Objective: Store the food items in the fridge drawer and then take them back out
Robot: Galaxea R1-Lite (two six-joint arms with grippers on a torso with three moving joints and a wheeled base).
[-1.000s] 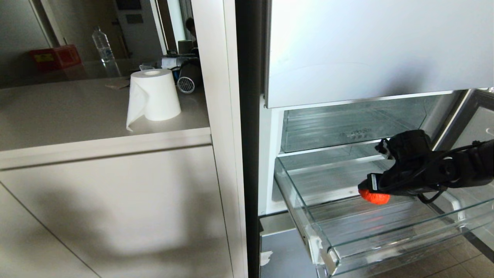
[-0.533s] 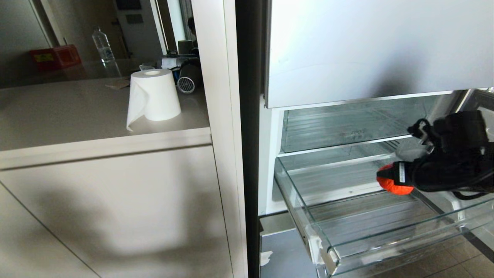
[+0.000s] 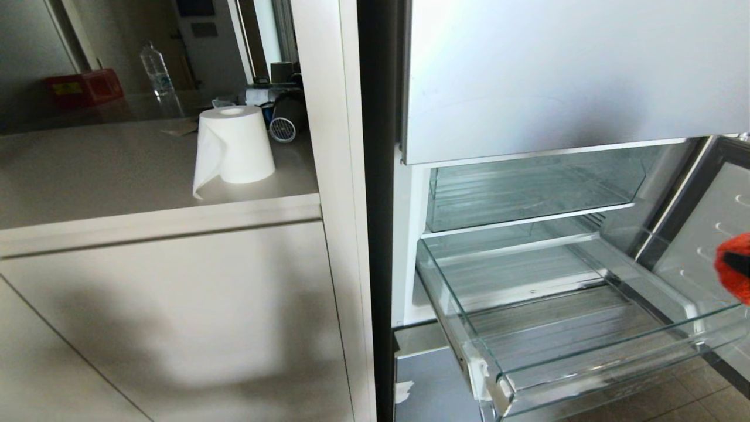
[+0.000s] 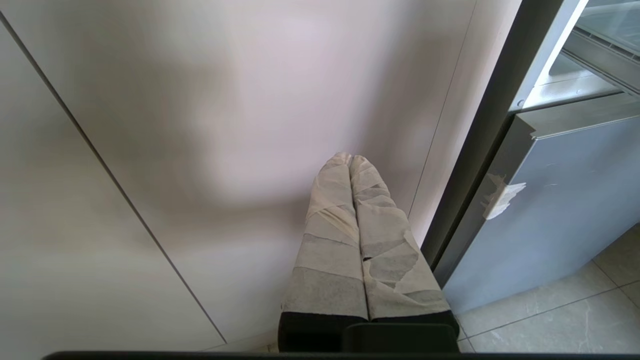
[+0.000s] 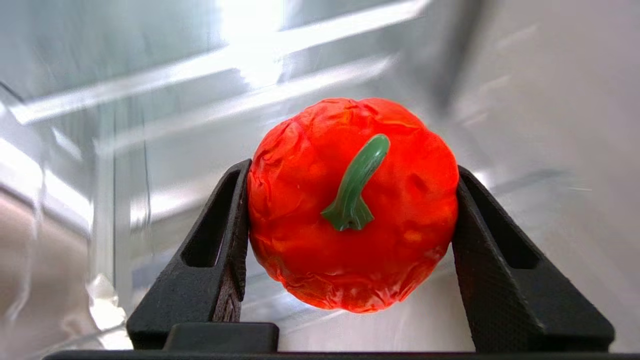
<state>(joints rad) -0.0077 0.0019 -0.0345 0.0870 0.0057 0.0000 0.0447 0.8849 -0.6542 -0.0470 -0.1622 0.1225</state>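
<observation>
No legible text, brand, number or sign appears in any view. The red box [image 3: 85, 87] on the far counter carries a yellow label, but its print is too small to read. The water bottle [image 3: 155, 69] label cannot be read either.

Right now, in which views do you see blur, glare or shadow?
Right wrist view: the orange-red fruit is sharp, the fridge interior behind it smeared, with bright glare streaks. Head view: a soft shadow lies on the cabinet front. Left wrist view: a similar shadow.
</observation>
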